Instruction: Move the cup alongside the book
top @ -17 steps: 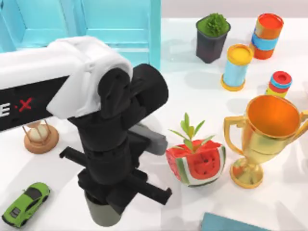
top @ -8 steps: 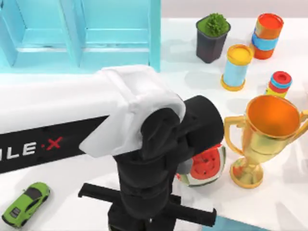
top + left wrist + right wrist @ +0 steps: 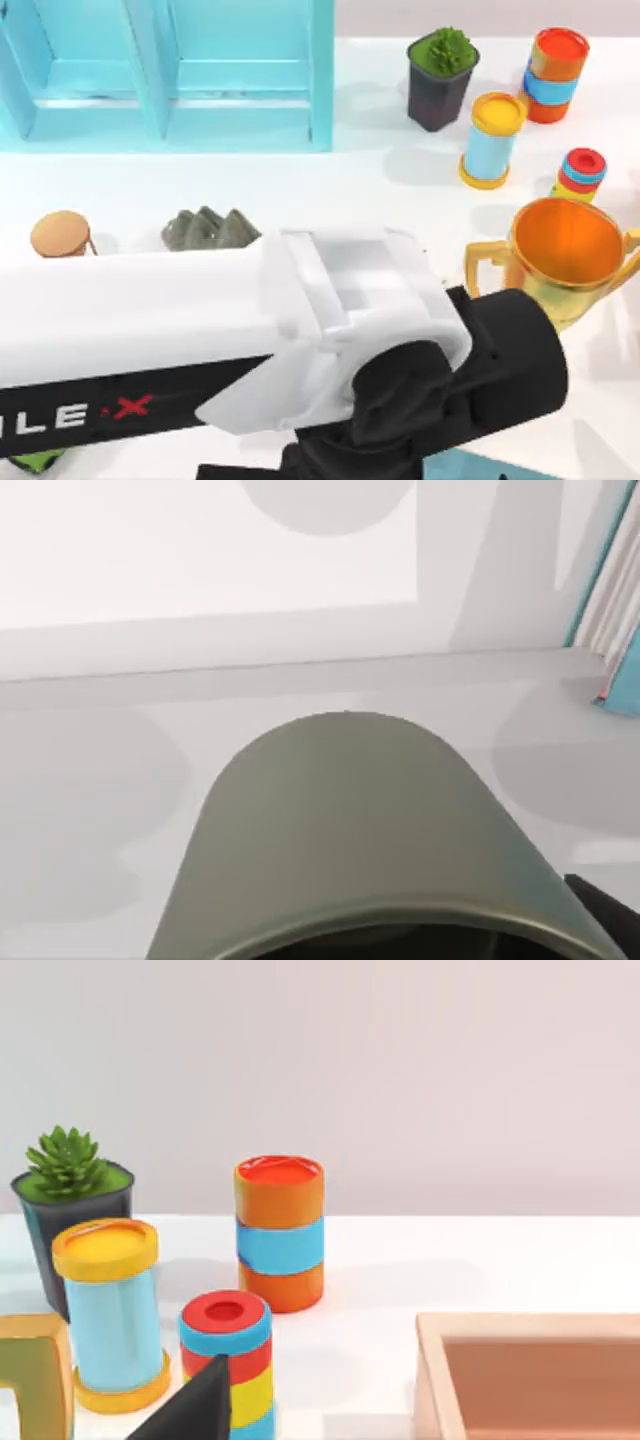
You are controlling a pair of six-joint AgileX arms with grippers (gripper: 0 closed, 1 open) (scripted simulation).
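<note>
The cup (image 3: 350,820) is grey-green and sits close under the left wrist camera, lifted off the white table. My left gripper (image 3: 380,945) is shut on it, and one dark finger (image 3: 605,915) shows beside its rim. From above, my left arm (image 3: 300,330) lies across the lower table and hides the cup. A teal corner of the book (image 3: 470,468) peeks out at the near edge, just right of the arm's black wrist. In the left wrist view the book (image 3: 628,685) shows teal with white page edges, beyond the cup. My right gripper (image 3: 195,1410) stays parked at the right.
A gold trophy (image 3: 565,250) stands right of the arm. Behind it are a yellow-blue canister (image 3: 493,140), an orange-blue canister (image 3: 555,70), a small stacked toy (image 3: 582,172) and a potted plant (image 3: 440,75). A light-blue cabinet (image 3: 180,75) stands back left. A tan tray (image 3: 530,1370) lies near the right arm.
My left arm has swept to the right and toward the near edge with the cup, now covering the watermelon planter. A wooden piece and a grey lumpy object at the left are uncovered.
</note>
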